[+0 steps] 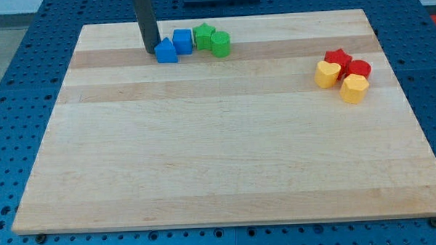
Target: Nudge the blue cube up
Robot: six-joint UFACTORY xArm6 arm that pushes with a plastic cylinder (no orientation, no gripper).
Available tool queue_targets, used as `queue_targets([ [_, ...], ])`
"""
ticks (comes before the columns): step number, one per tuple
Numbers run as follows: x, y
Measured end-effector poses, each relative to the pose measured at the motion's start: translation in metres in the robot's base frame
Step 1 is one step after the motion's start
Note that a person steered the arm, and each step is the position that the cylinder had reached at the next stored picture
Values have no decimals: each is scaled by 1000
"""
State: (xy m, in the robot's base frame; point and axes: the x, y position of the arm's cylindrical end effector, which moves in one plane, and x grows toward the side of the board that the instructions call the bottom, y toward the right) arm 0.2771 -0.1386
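The blue cube (182, 41) sits near the board's top edge, left of centre. A second blue block (166, 51), with a peaked top, touches it at its lower left. My tip (151, 50) rests on the board just left of the peaked blue block, close to or touching it, and lower left of the cube. The dark rod rises straight up out of the view's top.
A green star block (203, 36) and a green cylinder (219, 43) sit right of the cube. At the view's right, a red star (338, 58), a red cylinder (359, 69), a yellow heart (327, 74) and a yellow block (353, 89) cluster together on the wooden board (219, 151).
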Motion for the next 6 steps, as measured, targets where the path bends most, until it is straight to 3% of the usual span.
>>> queue_targets([
  [1,32,0],
  [3,90,56],
  [4,75,87],
  [6,9,64],
])
